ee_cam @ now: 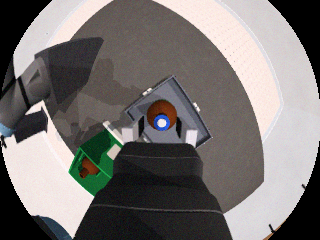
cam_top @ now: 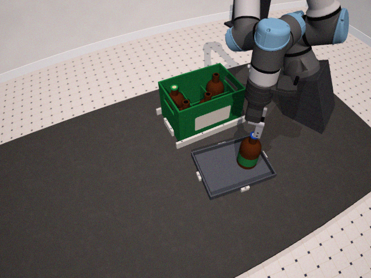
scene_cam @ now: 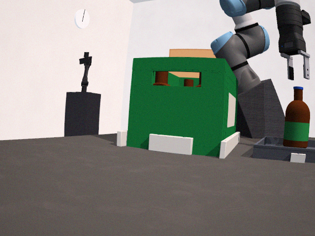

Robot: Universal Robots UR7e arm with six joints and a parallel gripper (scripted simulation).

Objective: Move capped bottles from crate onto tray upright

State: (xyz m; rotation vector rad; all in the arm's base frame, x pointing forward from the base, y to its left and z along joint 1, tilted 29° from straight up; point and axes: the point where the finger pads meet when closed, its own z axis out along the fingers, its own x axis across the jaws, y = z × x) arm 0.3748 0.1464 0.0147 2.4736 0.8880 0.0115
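Round clock point(scene_cam: 81, 18) on wall point(scene_cam: 107, 38); black pedestal point(scene_cam: 82, 114) near it, below.
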